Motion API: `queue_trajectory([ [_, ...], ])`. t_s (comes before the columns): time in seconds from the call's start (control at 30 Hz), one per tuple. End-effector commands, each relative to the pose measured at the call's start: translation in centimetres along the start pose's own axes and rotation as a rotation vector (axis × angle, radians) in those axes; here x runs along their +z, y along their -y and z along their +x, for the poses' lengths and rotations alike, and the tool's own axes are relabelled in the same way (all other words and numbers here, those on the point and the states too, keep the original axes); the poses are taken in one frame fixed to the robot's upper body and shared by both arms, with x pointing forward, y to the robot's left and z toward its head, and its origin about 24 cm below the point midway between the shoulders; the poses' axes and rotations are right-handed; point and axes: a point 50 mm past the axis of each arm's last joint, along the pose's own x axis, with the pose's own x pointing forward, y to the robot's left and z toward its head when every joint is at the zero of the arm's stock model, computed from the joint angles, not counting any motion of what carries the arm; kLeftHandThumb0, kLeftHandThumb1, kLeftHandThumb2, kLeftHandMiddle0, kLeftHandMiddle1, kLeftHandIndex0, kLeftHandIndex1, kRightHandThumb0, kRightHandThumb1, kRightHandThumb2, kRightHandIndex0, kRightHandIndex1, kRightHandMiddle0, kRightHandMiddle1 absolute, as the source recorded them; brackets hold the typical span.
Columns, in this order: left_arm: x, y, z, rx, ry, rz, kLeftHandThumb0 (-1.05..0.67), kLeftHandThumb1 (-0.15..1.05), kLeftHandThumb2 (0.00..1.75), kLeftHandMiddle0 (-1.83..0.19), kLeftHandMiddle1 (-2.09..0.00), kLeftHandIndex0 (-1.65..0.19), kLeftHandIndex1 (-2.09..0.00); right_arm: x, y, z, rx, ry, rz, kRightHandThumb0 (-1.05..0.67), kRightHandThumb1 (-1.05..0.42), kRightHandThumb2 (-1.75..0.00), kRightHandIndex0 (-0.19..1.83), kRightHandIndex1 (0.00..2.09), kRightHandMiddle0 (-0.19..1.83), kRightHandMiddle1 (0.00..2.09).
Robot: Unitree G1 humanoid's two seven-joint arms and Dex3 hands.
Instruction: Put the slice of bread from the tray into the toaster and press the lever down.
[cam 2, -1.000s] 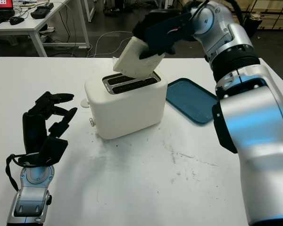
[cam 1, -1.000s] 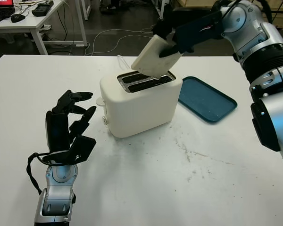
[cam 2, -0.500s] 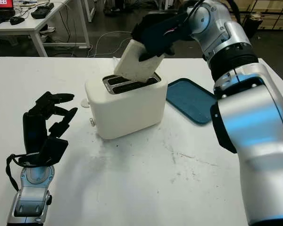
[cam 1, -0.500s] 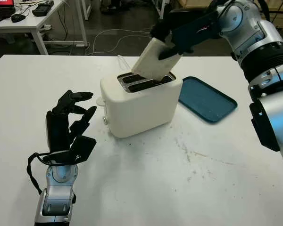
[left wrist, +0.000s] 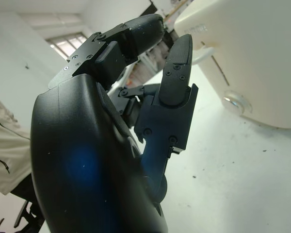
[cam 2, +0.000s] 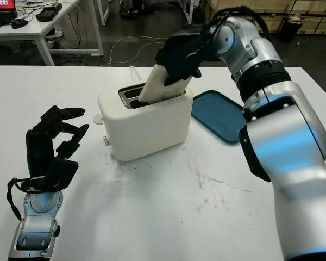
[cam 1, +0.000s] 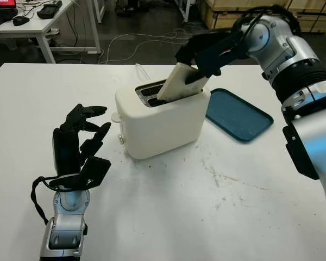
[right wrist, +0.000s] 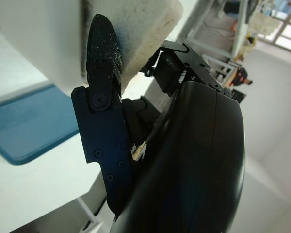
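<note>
White tabletop carries a cream toaster with a blue tray just to its right. Above the toaster, the right hand grips the bread slice, tilted, its lower end inside a slot. At near left, the left hand hovers, fingers curled, holding nothing.

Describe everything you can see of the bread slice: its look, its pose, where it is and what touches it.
The bread is a pale, cream-coloured, thick slice with rounded corners and a spongy-looking surface. It leans tilted, its lower end already inside a slot of the white toaster, its upper part sticking out above the top. The right hand grips its upper end, black fingers pressed against its face. It is not fully seated yet.
</note>
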Motion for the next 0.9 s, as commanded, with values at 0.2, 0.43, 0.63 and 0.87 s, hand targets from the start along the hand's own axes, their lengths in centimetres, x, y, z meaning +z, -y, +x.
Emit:
queue_trajectory([
  [0.2, 0.0, 0.1, -0.2, 0.005, 0.002, 0.010, -0.32, 0.92, 0.12, -0.58, -1.39, -0.63, -0.80, 0.6, -0.8, 0.7, -0.056, 0.066, -0.024, -0.48, -0.92, -0.42, 1.03, 1.75, 0.78, 1.75],
  [0.43, 0.0, 0.1, -0.2, 0.001, 0.004, 0.010, -0.31, 0.92, 0.12, -0.59, -1.38, -0.63, -0.80, 1.3, -1.1, 0.9, -0.062, 0.114, -0.049, -0.82, -0.92, -0.22, 0.64, 1.49, 0.55, 1.44],
  [0.63, 0.0, 0.2, -0.3, -0.001, 0.001, 0.009, -0.30, 0.92, 0.12, -0.59, -1.38, -0.63, -0.80, 1.7, -0.7, 0.6, -0.095, 0.149, -0.084, -0.83, -0.92, -0.22, 0.34, 0.95, 0.55, 0.55],
  [0.87, -0.1, 0.2, -0.3, 0.000, -0.006, -0.001, -0.30, 0.92, 0.11, -0.60, -1.37, -0.63, -0.80, 1.4, 0.0, 0.1, -0.142, 0.134, -0.083, -0.81, -0.92, -0.18, 0.18, 1.15, 0.50, 0.65],
])
